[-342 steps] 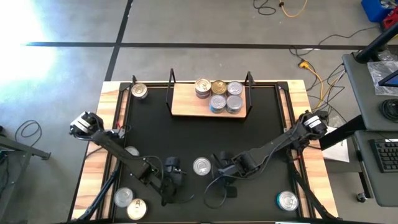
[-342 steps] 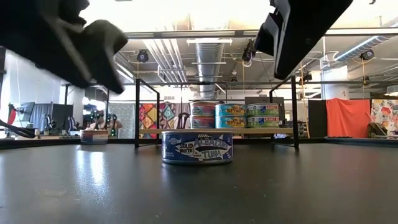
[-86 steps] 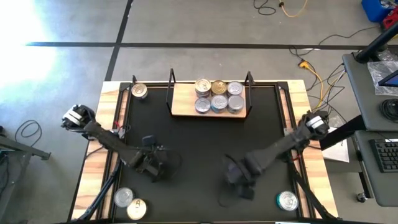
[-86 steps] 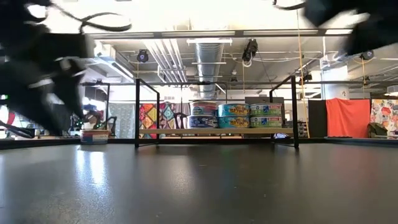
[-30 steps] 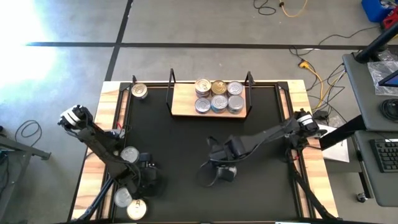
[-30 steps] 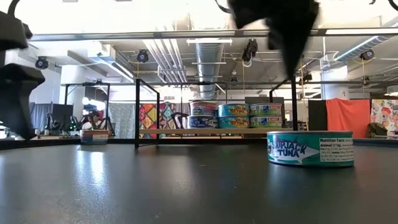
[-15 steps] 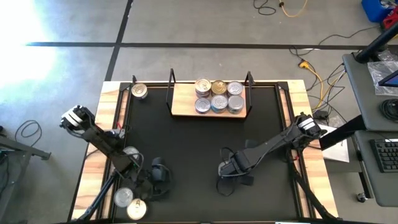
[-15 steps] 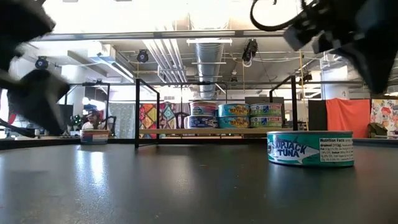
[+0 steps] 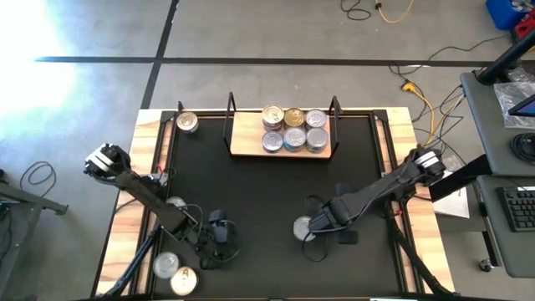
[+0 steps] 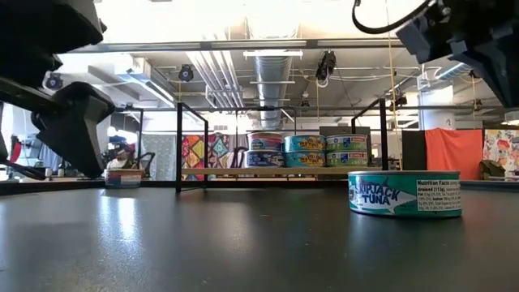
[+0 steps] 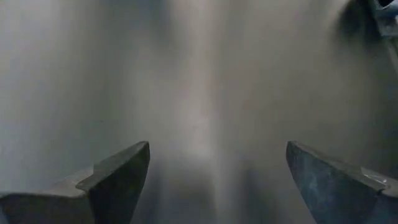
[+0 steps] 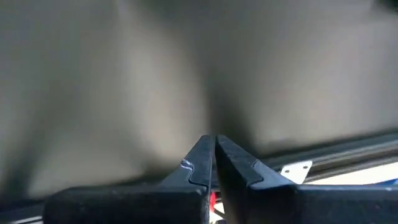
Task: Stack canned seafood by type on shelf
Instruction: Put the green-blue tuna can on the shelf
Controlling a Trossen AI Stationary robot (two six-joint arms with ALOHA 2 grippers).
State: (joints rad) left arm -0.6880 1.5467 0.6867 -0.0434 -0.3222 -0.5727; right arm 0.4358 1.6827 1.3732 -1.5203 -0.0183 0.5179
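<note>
A teal-labelled tuna tin (image 9: 304, 227) with a silver lid stands on its base on the black table, right of centre; the low view shows it (image 10: 404, 193) standing free. The light-wood shelf (image 9: 247, 142) at the far edge carries more than six tins (image 9: 292, 130) in two rows. My right gripper (image 12: 214, 140) is shut and empty, just right of the teal tin (image 9: 341, 234). My left gripper (image 11: 217, 149) is open and empty over bare table near the near edge (image 9: 219, 236). More tins lie left: (image 9: 175, 203), (image 9: 165, 266), (image 9: 184, 280), (image 9: 186, 123).
Thin black wire posts (image 9: 231, 113) stand at both ends of the shelf. The table's wooden edges (image 9: 134, 209) run along left and right. Cables trail from both arms over the near part of the table. Bare black surface lies between the shelf and the grippers.
My right gripper has drawn back from the table's middle toward the right edge, and the teal tin that it covered in the high view now shows on the table. My left gripper has moved only slightly, and is still near the tins in the near left corner.
</note>
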